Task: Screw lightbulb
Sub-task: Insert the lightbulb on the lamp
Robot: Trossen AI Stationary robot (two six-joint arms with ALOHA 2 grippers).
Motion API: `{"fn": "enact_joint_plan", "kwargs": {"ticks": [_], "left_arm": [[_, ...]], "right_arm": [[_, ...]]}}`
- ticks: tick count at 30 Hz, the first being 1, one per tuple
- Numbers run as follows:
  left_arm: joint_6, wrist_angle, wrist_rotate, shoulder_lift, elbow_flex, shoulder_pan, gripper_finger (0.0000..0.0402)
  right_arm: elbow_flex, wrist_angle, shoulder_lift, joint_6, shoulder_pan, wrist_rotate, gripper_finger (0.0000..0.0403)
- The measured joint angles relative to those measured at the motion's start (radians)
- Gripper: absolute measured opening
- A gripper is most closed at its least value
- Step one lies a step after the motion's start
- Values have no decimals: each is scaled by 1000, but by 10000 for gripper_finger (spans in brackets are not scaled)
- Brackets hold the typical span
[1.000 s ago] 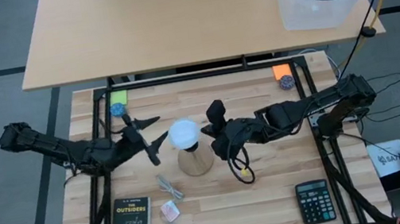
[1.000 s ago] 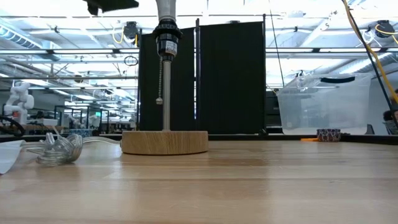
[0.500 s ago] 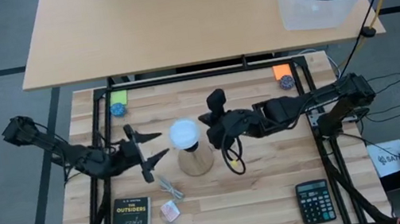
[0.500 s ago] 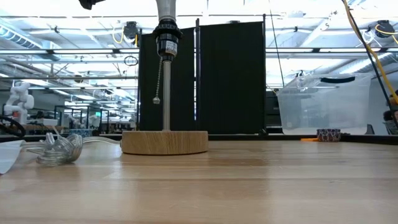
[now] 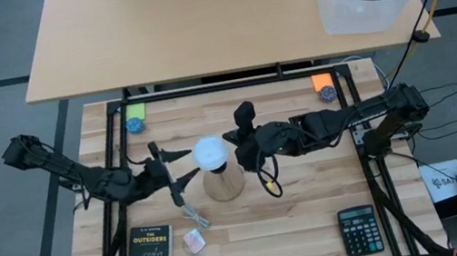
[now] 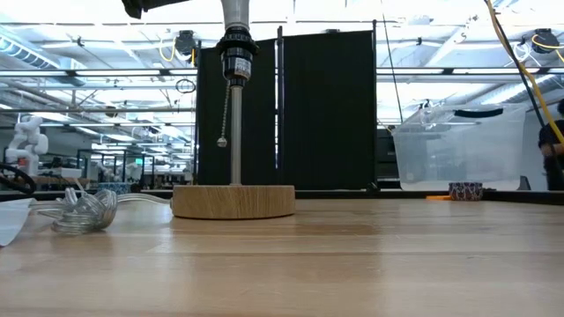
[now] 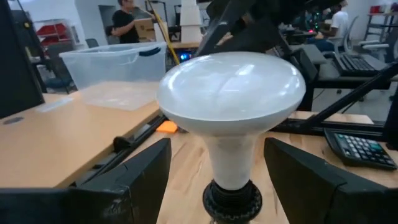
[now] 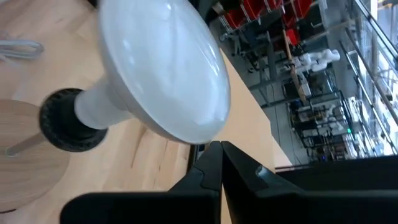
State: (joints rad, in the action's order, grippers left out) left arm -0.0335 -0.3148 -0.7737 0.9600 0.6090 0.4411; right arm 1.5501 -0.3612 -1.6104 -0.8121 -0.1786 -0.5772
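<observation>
Advancing toward the lightbulb [image 5: 210,152] from nine o'clock, the left gripper [image 5: 172,167] spreads wide while the right gripper [image 5: 238,144] stays closed at three; a misaligned squeeze could tip the stand [image 5: 224,184].

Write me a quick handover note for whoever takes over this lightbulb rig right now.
Left gripper: open, just left of the lightbulb, fingers either side of its neck, not gripping.
Right gripper: shut, empty, close beside the bulb's right side.
Bulb: upright with its base in the black socket of the wooden stand, mid-table.
Done: bulb seated in the socket.
Left: cannot tell how tight it is; close on it, turn, check.
</observation>
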Motion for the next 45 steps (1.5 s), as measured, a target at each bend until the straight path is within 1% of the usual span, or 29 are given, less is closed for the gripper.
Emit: {"fn": "enact_joint_plan", "kwargs": {"ticks": [6,18,26,32,37,41,45], "left_arm": [[3,-20,12,39,0,-37,263],[11,-42,117,69,0,-107,263],[13,-35,124,68,0,-111,263],[13,14,70,33,0,-69,263],[4,51,57,-7,0,-16,263],[-29,36,48,-36,0,33,263],[-60,6,20,-39,0,44,263]], "right_arm": [[0,6,0,-12,0,4,0],[1,-24,2,-27,-27,-7,0],[1,-38,2,-16,-26,-6,0],[1,-48,2,-11,-27,-17,0],[1,-47,1,-11,-23,-18,0],[1,-42,1,-15,-19,-17,0],[1,-31,1,-32,-19,-18,0]]}}
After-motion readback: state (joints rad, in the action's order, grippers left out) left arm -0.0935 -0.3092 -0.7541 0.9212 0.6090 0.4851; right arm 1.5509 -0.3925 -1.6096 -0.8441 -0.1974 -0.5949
